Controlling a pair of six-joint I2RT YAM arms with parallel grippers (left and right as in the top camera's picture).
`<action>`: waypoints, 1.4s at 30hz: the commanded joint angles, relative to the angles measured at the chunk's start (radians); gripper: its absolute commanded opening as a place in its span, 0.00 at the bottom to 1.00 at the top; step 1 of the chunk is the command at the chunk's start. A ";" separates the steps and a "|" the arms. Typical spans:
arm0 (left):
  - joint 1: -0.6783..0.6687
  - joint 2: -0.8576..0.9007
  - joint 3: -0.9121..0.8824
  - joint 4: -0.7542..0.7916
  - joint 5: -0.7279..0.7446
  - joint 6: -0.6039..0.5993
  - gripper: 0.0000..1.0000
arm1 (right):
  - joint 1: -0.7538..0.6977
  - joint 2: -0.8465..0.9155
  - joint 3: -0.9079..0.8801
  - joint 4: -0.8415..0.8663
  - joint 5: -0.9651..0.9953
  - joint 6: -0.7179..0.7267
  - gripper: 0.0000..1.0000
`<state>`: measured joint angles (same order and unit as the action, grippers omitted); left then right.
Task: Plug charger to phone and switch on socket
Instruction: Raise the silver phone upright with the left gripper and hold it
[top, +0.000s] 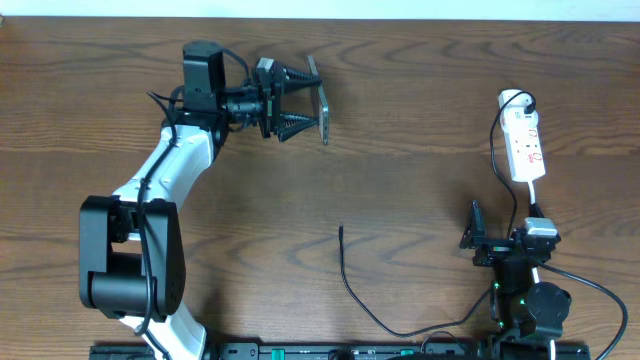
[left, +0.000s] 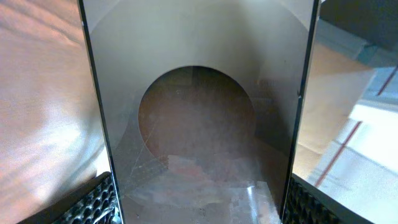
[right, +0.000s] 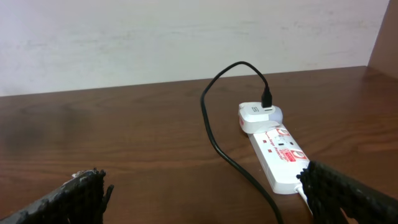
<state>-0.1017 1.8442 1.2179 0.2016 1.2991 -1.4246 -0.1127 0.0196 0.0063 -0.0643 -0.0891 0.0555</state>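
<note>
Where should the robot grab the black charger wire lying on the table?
Probably just behind the plug tip of the charger, coming straight down from above: that end lies flat, straight and free on the table.

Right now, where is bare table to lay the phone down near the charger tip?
Bare wood spans the middle, between the phone in the left gripper and the charger's tip, and rightward to the socket. Crowded: the near right, where its cable runs by the right gripper.
</note>
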 joint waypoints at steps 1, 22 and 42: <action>0.002 -0.031 0.026 0.066 0.075 -0.258 0.08 | 0.009 0.000 -0.001 -0.005 0.005 -0.012 0.99; 0.002 -0.030 0.026 0.093 0.081 -0.290 0.07 | 0.009 0.000 -0.001 -0.005 0.005 -0.012 0.99; 0.002 -0.030 0.025 0.093 0.081 -0.290 0.07 | 0.009 0.000 -0.001 -0.005 0.005 -0.012 0.99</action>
<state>-0.1017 1.8435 1.2182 0.2867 1.3376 -1.7061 -0.1127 0.0196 0.0063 -0.0643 -0.0891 0.0555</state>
